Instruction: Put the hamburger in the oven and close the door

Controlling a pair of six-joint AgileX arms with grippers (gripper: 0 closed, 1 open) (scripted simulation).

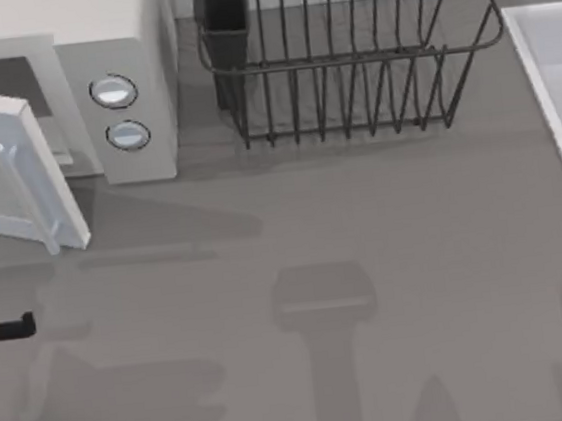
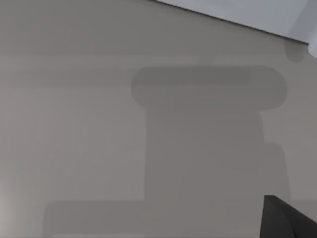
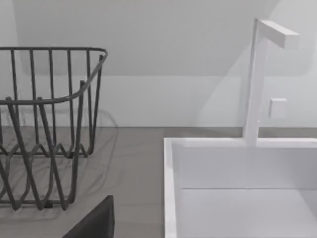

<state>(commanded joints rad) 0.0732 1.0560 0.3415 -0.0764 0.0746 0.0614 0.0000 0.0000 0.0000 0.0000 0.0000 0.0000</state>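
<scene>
The white oven point(image 1: 133, 45) stands at the table's back left, with two round knobs point(image 1: 113, 90) on its side panel. Its door point(image 1: 1, 175) is swung open toward the front, and part of the grey cavity point(image 1: 6, 83) shows behind it. The hamburger is out of view. My left gripper point(image 1: 7, 328) pokes in at the left edge of the table, in front of the open door and apart from it. A dark tip of it point(image 2: 290, 220) hangs over bare table. A dark part of my right gripper point(image 3: 94, 223) sits low between the rack and the sink.
A dark wire dish rack point(image 1: 346, 63) stands at the back middle, with a dark cup point(image 1: 225, 15) in its left corner. A white sink point(image 1: 553, 71) with a faucet point(image 3: 257, 79) runs along the right edge. Open table lies in the middle and front.
</scene>
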